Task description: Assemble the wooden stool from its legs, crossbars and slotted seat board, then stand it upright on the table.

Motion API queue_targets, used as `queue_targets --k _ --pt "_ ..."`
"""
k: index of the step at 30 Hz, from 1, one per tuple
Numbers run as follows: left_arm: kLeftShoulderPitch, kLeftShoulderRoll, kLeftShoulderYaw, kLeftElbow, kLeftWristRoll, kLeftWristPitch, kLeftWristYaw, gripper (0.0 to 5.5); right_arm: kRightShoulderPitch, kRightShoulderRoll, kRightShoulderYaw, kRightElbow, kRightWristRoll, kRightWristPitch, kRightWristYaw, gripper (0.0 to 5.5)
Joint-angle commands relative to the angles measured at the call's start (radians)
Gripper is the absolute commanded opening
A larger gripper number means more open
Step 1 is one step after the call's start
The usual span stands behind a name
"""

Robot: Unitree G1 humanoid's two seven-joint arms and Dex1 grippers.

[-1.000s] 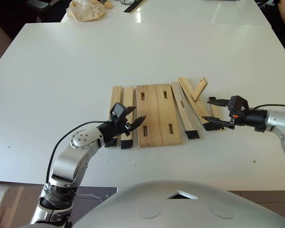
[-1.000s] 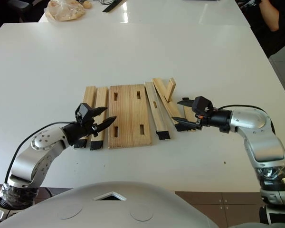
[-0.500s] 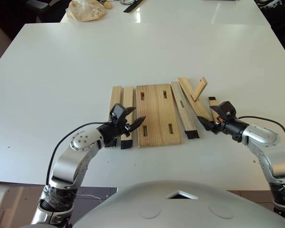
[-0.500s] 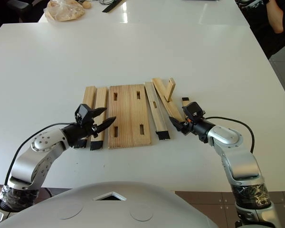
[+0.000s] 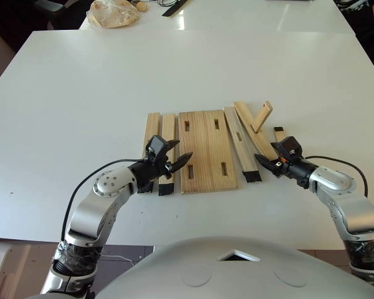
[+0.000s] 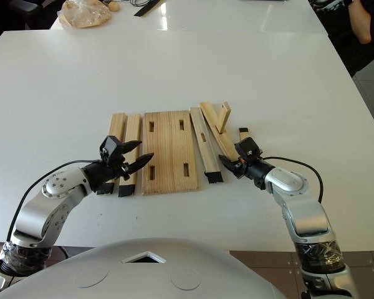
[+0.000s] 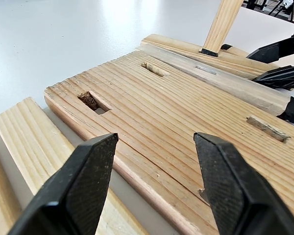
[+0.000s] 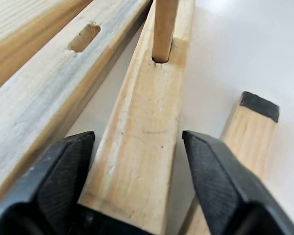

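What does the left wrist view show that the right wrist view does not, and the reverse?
Left wrist view, not the right: the seat board with its slots, the open left gripper. Right wrist view, not clearly the left: a short black-capped piece. Both: the open right gripper astride the leg with a crossbar plugged in, and the slotted leg beside it.

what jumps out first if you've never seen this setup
The slotted seat board lies flat on the table with legs beside it on both sides. One leg on the right has a crossbar poking up from it, and the right gripper sits at its near end, jaws open astride it. The left gripper hangs open at the board's left edge.
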State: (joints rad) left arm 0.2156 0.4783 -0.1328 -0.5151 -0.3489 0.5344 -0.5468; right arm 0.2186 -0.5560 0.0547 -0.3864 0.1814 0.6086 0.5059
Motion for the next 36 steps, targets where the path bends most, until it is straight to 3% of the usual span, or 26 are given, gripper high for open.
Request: queue_targets --k 1,4,10,15,20,24,31,36 --pt "0.002 0.016 -0.003 -0.005 0.010 0.010 -0.005 2.87 -0.001 0.044 -0.016 -0.030 0.029 0.022 -0.022 2.45" --pt "0.002 0.017 -0.001 -0.007 0.009 0.011 -0.003 2.87 -0.006 0.070 -0.031 -0.056 0.046 0.033 -0.038 2.11" --pt "-0.006 0.007 0.014 -0.012 -0.006 0.019 0.008 2.87 -0.105 0.209 -0.168 -0.095 0.150 0.011 -0.138 2.07" --pt "-0.068 -0.029 0.085 -0.043 -0.106 0.101 0.029 2.87 -0.188 0.225 -0.240 -0.092 0.200 -0.022 -0.152 2.07" --pt "-0.201 -0.101 0.259 -0.112 -0.564 0.278 0.062 3.27 -0.223 0.194 -0.253 -0.189 0.449 0.022 0.038 2.07" --pt "-0.286 -0.085 0.321 -0.109 -0.919 0.325 0.127 3.62 -0.266 0.155 -0.316 -0.219 0.789 0.148 0.116 2.07" --pt "-0.352 -0.086 0.292 -0.081 -1.133 0.316 0.245 3.62 -0.291 0.044 -0.341 -0.202 1.182 0.271 0.165 2.07" --pt "-0.385 -0.093 0.272 -0.095 -1.235 0.271 0.306 3.62 -0.285 -0.008 -0.285 -0.179 1.249 0.312 0.192 2.07"
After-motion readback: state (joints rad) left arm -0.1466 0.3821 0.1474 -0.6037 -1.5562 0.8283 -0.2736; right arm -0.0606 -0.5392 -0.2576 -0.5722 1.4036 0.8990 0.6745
